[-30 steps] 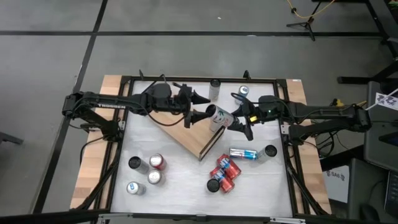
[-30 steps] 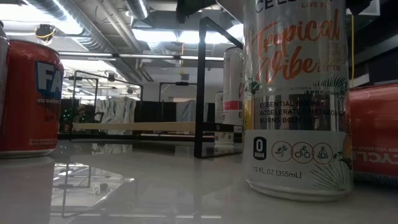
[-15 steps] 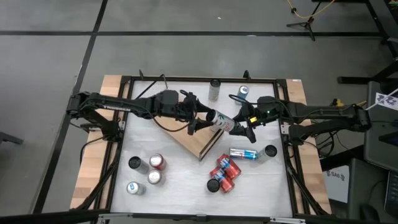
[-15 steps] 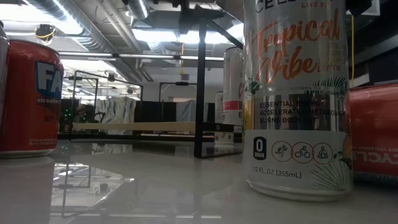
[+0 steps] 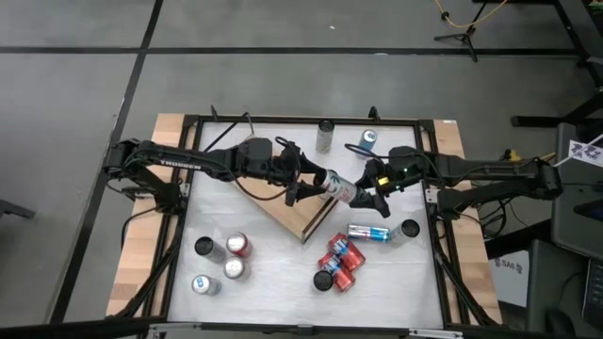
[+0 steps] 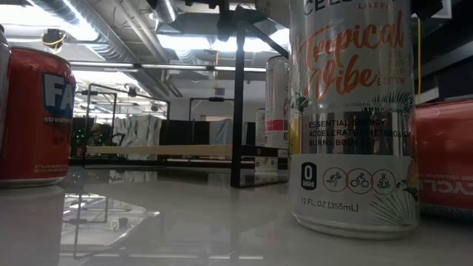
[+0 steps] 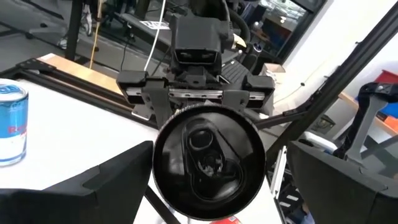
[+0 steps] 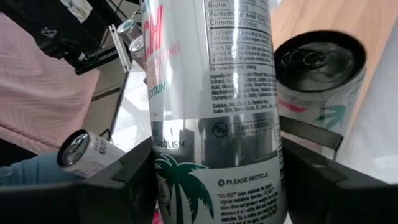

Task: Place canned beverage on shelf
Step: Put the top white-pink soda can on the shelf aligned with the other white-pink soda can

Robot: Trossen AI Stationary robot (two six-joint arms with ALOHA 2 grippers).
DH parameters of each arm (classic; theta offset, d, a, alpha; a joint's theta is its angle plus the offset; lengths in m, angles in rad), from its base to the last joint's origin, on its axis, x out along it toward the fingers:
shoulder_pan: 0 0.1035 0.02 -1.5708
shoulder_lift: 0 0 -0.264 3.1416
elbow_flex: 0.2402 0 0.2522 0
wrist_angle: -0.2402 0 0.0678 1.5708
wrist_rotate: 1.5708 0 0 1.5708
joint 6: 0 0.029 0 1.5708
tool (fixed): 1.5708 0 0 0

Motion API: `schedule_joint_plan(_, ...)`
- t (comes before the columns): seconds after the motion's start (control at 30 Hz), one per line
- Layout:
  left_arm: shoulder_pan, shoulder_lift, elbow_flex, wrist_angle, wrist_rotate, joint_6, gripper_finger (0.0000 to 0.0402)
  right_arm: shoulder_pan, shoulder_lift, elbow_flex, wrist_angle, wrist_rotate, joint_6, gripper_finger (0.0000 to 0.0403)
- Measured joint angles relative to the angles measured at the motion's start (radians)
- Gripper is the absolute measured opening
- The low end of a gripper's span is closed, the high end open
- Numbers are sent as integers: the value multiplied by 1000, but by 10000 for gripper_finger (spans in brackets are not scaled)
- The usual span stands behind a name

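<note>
A silver canned beverage [image 5: 340, 186] with a palm-tree print hangs over the right corner of the shelf [image 5: 294, 205], a light-wood board on a black wire frame. My right gripper [image 5: 364, 191] is shut on the can. Its black top [image 7: 208, 158] faces my left gripper [image 5: 309, 181], which is open. The left fingers [image 7: 109, 190] stand on either side of that top end, with a narrow gap showing. In the low view the shelf [image 6: 159, 151] shows far back. My right gripper pinches the can's lower body [image 8: 166, 186] between its two fingers, one on each side. The fingers come from the table's right, slanting slightly down, and lie roughly along the can. The can is lifted clear above the shelf, lying nearly level with its top toward the left.
Two cans [image 5: 326, 132] [image 5: 369, 138] stand at the far edge. A blue can [image 5: 367, 232] lies right of the shelf, beside a dark-topped one [image 5: 408, 229]. Red cans [image 5: 337, 264] cluster at the near right. Several cans [image 5: 226, 259] stand at the near left.
My left gripper has moved toward the table's right and a little down, up to the can's top end, staying open. My right gripper has rolled in place, tipping the can from more upright to nearly level, its top toward the left gripper.
</note>
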Motion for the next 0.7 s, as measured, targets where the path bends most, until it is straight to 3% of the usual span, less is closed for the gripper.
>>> schedule_joint_plan(0.7,-2,49,0,49,8,-68,363,0,0,0,32,-77,154,253)
